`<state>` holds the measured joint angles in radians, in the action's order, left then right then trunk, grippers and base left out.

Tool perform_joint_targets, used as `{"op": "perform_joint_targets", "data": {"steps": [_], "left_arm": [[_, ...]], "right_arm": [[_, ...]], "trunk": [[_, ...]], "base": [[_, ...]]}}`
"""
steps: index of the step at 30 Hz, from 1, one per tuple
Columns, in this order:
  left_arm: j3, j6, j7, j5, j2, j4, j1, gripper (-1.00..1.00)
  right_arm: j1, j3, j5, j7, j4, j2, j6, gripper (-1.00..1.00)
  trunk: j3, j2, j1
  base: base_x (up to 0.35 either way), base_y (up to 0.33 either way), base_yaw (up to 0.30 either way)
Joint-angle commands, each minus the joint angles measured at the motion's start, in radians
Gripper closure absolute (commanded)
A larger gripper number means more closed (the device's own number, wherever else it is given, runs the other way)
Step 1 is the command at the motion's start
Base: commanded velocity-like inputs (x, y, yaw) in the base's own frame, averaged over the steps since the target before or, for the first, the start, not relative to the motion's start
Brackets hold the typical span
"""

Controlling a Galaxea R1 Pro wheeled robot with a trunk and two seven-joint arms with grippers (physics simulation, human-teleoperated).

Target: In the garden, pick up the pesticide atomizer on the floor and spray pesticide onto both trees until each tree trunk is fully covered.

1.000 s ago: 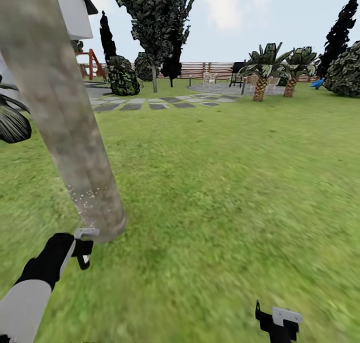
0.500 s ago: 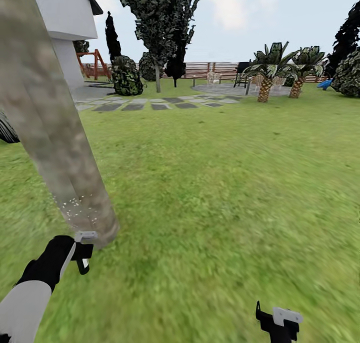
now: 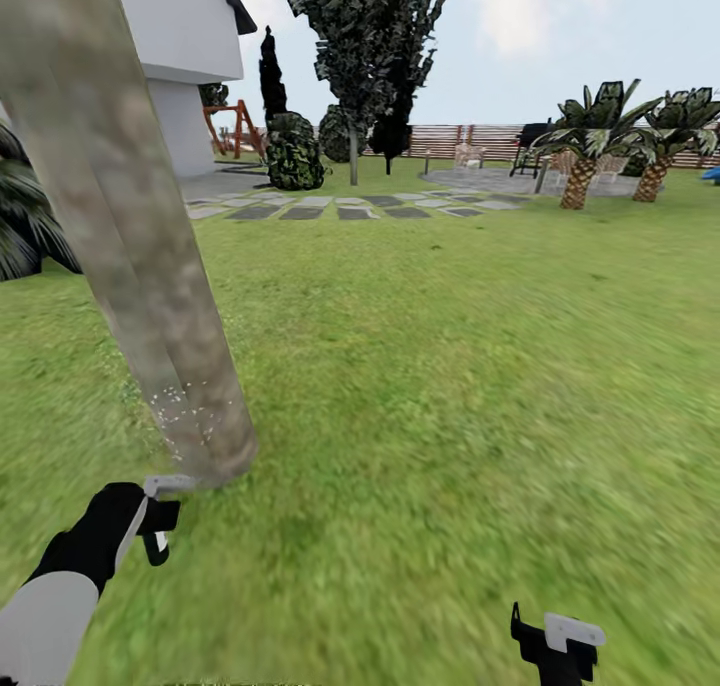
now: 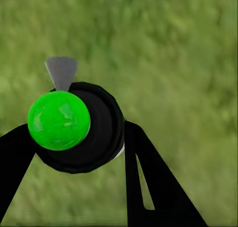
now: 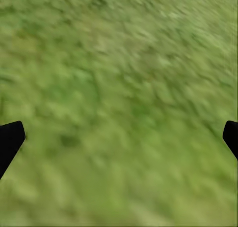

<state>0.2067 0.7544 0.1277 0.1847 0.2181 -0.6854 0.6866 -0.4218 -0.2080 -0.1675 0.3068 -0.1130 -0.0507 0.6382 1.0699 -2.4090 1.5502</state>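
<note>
1. the left gripper (image 4: 74, 137) is clamped around the pesticide atomizer (image 4: 74, 125), a black round bottle with a bright green cap and grey nozzle.
2. it is held low beside the thick mottled grey-brown tree trunk (image 3: 130, 246), probably to reach the base.
3. fine white specks of pesticide (image 3: 185, 416) dot the lower trunk.
4. the right gripper (image 5: 119, 137) hangs spread wide and empty above the blurry green grass floor (image 3: 450, 386).

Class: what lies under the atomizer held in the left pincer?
Under the atomizer, clamped by the left pincer, lies blurred green grass. The patch directly beneath its black body and green ball is covered.
</note>
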Motion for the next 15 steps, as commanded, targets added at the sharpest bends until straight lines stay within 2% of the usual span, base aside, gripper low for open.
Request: {"op": "perform_joint_targets", "data": {"steps": [1,3,4,6,8,12,15], "left_arm": [[0.014,-0.019,0.0,0.0,-0.001,-0.002,0.0,1.0],[0.025,-0.056,-0.013,0.004,-0.003,0.003,-0.002,1.0],[0.029,-0.07,-0.041,0.004,-0.003,0.005,-0.003,1.0],[0.031,-0.078,-0.094,-0.001,-0.004,0.016,-0.008,1.0],[0.032,-0.08,-0.107,-0.004,-0.005,0.022,-0.013,1.0],[0.033,-0.158,-0.114,-0.003,-0.047,0.084,-0.018,1.0],[0.033,-0.179,-0.114,-0.002,-0.056,0.095,-0.018,1.0]], "right_arm": [[0.0,0.0,0.0,0.0,0.0,0.0,0.0,-1.0],[0.0,0.0,0.0,0.0,0.0,0.0,0.0,-1.0],[0.0,0.0,0.0,0.0,0.0,0.0,0.0,-1.0],[0.0,0.0,-0.001,0.0,0.0,0.0,0.0,-1.0],[0.0,0.0,-0.001,0.0,0.0,0.0,0.0,-1.0],[0.0,0.001,-0.001,0.0,0.001,0.001,0.0,-1.0],[0.0,0.0,-0.001,0.0,0.0,0.002,0.0,-1.0]], "trunk": [[0.0,0.0,0.0],[0.0,0.0,0.0],[0.0,0.0,0.0],[0.0,0.0,0.0],[0.0,0.0,0.0],[0.0,0.0,0.0],[0.0,0.0,0.0]], "base": [[0.0,0.0,0.189],[0.042,-0.019,0.091],[0.168,-0.108,0.025],[0.216,-0.146,0.008],[0.231,-0.158,0.003],[0.239,-0.163,0.0],[0.243,-0.163,0.095]]}}
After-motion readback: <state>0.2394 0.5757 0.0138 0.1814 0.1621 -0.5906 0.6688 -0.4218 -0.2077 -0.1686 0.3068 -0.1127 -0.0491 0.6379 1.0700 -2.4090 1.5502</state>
